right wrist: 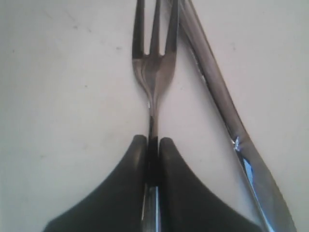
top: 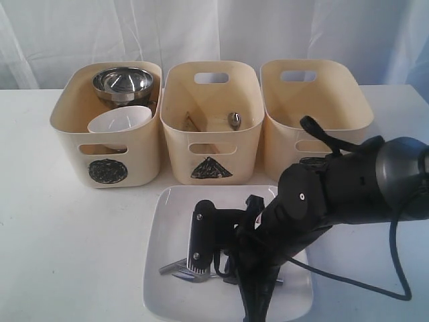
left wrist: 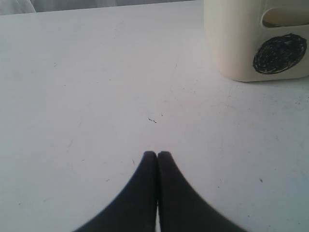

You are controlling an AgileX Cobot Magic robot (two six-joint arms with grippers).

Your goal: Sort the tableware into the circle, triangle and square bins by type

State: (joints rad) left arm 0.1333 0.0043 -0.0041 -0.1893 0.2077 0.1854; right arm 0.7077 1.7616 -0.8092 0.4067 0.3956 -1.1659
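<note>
White curtain point(top: 134, 27) hangs behind a white table point(top: 53, 235), and the triangle bin point(top: 175, 151) stands mid-table, so I'll place everything from it. Out to its left, beyond what I see from across the room, the left gripper point(left wrist: 157, 155) hangs over bare table with its fingers pressed together on nothing; its own camera looks towards the circle bin point(top: 64, 144), which sits just left of the triangle bin. That bin already holds the large steel bowl point(top: 123, 82) at the back and the small white bowl point(top: 119, 124) in front; whether the mugs lie under them I cannot tell. Inside the triangle bin lie wooden chopsticks point(top: 192, 123) and a spoon point(top: 234, 119). Just in front of it lies the large white square plate point(top: 164, 268), with a fork point(right wrist: 154, 72) and a knife point(right wrist: 222, 111) lying on it side by side; the right gripper point(right wrist: 153, 145) is down on the plate, fingers closed on the fork's thin stem. Just right of the triangle bin stands the square bin point(top: 281, 134), its mark mostly hidden by the arm and nothing showing inside. By my reckoning the bowls are sorted and the cutlery is partly done; fork, knife and the plate itself are left.
</note>
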